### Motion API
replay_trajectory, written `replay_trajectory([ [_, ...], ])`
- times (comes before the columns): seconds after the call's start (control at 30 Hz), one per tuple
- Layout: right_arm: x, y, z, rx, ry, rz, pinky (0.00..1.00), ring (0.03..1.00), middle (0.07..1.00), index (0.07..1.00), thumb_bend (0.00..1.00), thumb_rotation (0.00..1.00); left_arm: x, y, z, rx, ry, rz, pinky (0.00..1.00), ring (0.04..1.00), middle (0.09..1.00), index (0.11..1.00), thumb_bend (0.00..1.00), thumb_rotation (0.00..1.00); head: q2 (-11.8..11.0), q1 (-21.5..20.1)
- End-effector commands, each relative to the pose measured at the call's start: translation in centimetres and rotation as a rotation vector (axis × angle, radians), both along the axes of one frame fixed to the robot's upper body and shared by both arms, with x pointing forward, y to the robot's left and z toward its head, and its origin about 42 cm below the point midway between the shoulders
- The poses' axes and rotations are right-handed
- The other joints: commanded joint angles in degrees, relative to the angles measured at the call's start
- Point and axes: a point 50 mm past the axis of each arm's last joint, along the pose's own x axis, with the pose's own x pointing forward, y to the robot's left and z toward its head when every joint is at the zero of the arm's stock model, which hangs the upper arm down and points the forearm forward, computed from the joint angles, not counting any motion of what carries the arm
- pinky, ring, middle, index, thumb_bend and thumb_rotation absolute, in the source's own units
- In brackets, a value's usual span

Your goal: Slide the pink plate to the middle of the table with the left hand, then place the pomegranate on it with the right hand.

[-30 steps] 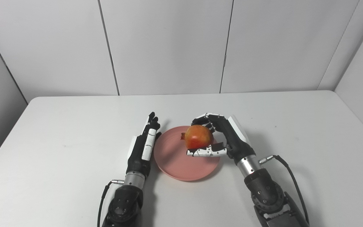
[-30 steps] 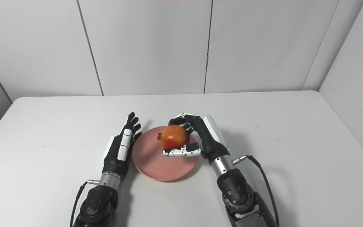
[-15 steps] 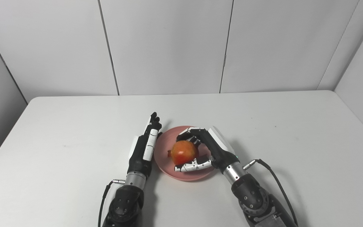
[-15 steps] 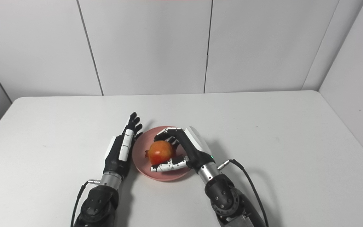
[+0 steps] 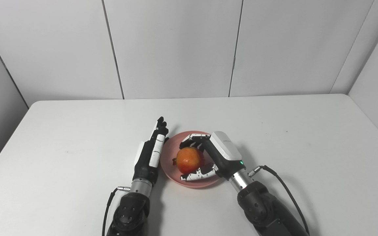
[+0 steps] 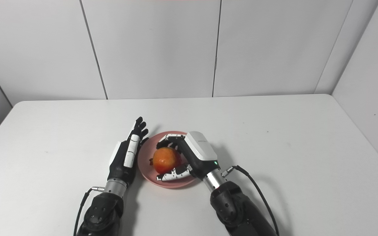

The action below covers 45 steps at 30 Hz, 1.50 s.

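- Left hand [image 5: 149, 154], fingers straight and holding nothing, stands edge-on against the pink plate's [image 5: 171, 170] left rim, likely steadying it
- Pomegranate [image 5: 190, 160], round, glossy orange-red, sits low in the smooth shallow plate near the white table's [image 5: 61, 147] middle
- Right hand [image 5: 210, 157] wraps the fruit, apparently setting it down

right hand [image 5: 218, 154] wrapped around pomegranate [image 5: 190, 160] on pink plate [image 5: 171, 168] | left hand [image 5: 150, 153] flat beside plate

pink plate [image 5: 171, 170]: round, flat, mid-table; pomegranate [image 5: 190, 160]: red-orange, resting in plate, calyx pointing left
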Motion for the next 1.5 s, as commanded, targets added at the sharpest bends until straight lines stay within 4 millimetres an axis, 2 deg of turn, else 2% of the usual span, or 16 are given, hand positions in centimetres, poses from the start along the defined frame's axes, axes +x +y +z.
replay_trajectory([
  [0.0, 1.2, 0.4, 2.8, 0.006, -0.147, 0.024, 0.53, 0.573, 0.517, 0.475, 0.52, 0.0, 0.6, -0.3, 1.7, -0.002, -0.076, -0.01, 0.93, 0.974, 0.998, 0.995, 0.69, 1.0, -0.1, 0.0],
  [0.13, 1.2, 0.3, 2.8, -0.024, -0.181, 0.01, 0.58, 0.634, 0.517, 0.479, 0.52, 0.0, 0.6, -0.4, 1.7, 0.001, -0.079, -0.007, 0.94, 0.98, 1.0, 0.998, 0.69, 1.0, -0.1, 0.0],
  [0.2, 1.3, 0.1, 2.6, -0.034, -0.185, 0.0, 0.63, 0.695, 0.68, 0.489, 0.51, 0.09, 0.6, -0.4, 1.7, -0.003, -0.08, -0.007, 0.94, 0.98, 1.0, 0.997, 0.69, 1.0, -0.1, 0.0],
  [0.23, 1.2, 0.0, 2.6, -0.046, -0.188, -0.014, 0.64, 0.701, 0.695, 0.49, 0.51, 0.1, 0.5, -0.4, 1.7, -0.008, -0.077, -0.008, 0.94, 0.98, 1.0, 0.997, 0.69, 1.0, 0.0, 0.1],
  [0.27, 1.2, 0.0, 2.6, -0.054, -0.19, -0.024, 0.68, 0.755, 0.771, 0.492, 0.51, 0.11, 0.5, -0.4, 1.7, -0.012, -0.076, -0.009, 0.94, 0.979, 1.0, 0.999, 0.69, 1.0, 0.0, 0.1],
  [0.5, 0.8, -0.2, 2.3, -0.07, -0.188, -0.059, 0.82, 0.873, 0.916, 0.498, 0.51, 0.14, 0.5, -0.3, 1.7, -0.002, -0.076, -0.003, 0.93, 0.978, 0.999, 0.996, 0.68, 1.0, 0.0, 0.0],
  [0.63, 0.6, -0.3, 2.4, -0.043, -0.172, -0.068, 0.82, 0.89, 0.961, 0.499, 0.51, 0.15, 0.5, -0.2, 1.7, -0.002, -0.082, -0.013, 0.94, 0.983, 1.0, 1.0, 0.69, 1.0, 0.0, 0.0],
  [0.67, 0.6, -0.3, 2.4, -0.039, -0.172, -0.068, 0.82, 0.899, 0.975, 0.656, 0.56, 0.21, 0.6, -0.2, 1.6, 0.001, -0.084, -0.015, 0.94, 0.984, 1.0, 1.0, 0.69, 1.0, 0.0, -0.2],
  [0.7, 0.5, -0.4, 2.4, -0.037, -0.172, -0.068, 0.83, 0.906, 0.982, 0.739, 0.59, 0.27, 0.6, -0.2, 1.6, 0.003, -0.086, -0.017, 0.94, 0.983, 1.0, 0.998, 0.71, 1.0, 0.0, -0.2],
  [0.73, 0.5, -0.4, 2.4, -0.036, -0.171, -0.068, 0.83, 0.911, 0.983, 0.769, 0.6, 0.3, 0.6, -0.2, 1.6, 0.001, -0.086, -0.017, 0.94, 0.983, 1.0, 0.998, 0.72, 1.0, 0.0, -0.1],
  [0.8, 0.4, -0.5, 2.5, -0.035, -0.17, -0.067, 0.85, 0.919, 0.982, 0.81, 0.61, 0.38, 0.7, -0.2, 1.5, 0.002, -0.084, -0.018, 0.94, 0.982, 1.0, 0.999, 0.73, 1.0, 0.0, -0.1],
  [0.9, 0.2, -0.9, 2.7, -0.029, -0.159, -0.066, 0.85, 0.923, 0.982, 0.835, 0.62, 0.44, 0.7, -0.2, 1.5, -0.002, -0.084, -0.017, 0.95, 0.986, 1.0, 1.0, 0.73, 1.0, 0.0, -0.2],
  [1.07, -0.2, -1.7, 2.9, 0.021, -0.127, -0.059, 0.88, 0.945, 0.992, 0.857, 0.65, 0.44, 0.7, -0.2, 1.4, -0.025, -0.084, -0.004, 0.94, 0.98, 0.998, 0.991, 0.72, 1.0, -0.1, -0.3],
  [1.2, -0.6, -2.3, 3.3, 0.002, -0.127, -0.053, 0.92, 0.977, 1.0, 0.921, 0.65, 0.5, 0.6, -0.1, 1.4, -0.02, -0.085, 0.001, 0.93, 0.976, 0.993, 0.986, 0.73, 1.0, -0.2, -0.8],
  [1.33, -1.2, -3.1, 3.6, 0.014, -0.101, -0.05, 0.9, 0.998, 1.0, 0.99, 0.66, 0.55, 0.7, 0.1, 1.3, -0.055, -0.086, 0.038, 0.92, 0.956, 0.97, 0.957, 0.74, 1.0, -0.1, -1.0],
  [1.47, -1.7, -3.7, 3.6, 0.045, -0.09, -0.057, 0.87, 1.0, 1.0, 1.0, 0.68, 0.58, 0.9, 0.4, 1.3, -0.081, -0.089, 0.059, 0.92, 0.946, 0.956, 0.942, 0.76, 0.97, 0.0, -1.1],
])
